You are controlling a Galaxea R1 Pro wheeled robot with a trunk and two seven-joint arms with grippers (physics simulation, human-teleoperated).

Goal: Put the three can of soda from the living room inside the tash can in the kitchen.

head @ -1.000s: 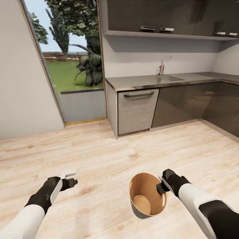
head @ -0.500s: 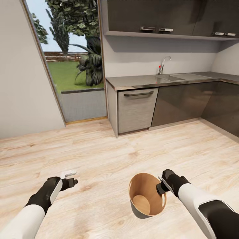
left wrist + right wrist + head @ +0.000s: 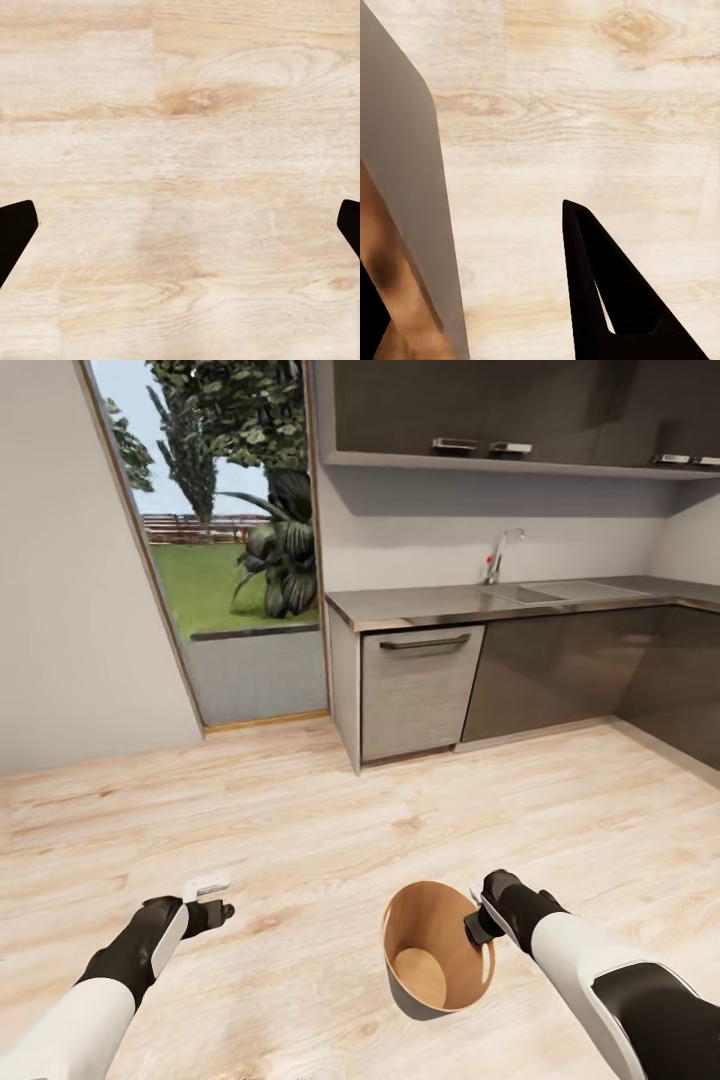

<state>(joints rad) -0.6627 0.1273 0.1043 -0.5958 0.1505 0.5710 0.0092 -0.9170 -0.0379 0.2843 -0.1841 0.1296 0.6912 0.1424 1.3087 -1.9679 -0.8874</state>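
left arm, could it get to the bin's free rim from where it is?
Probably yes. The left claw is open and holds nothing, only bare floor lies between it and the trash can, whose near rim is unobstructed; the right claw grips the far side.

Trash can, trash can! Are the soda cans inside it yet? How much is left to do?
Not yet. Nothing looks finished: the trash can looks empty, with a bare brown inside. In hand: the right gripper has its jaws pinched on the rim, holding it tilted over the kitchen floor. The left gripper is open and empty. Left to do: all three cans need fetching and dropping in.
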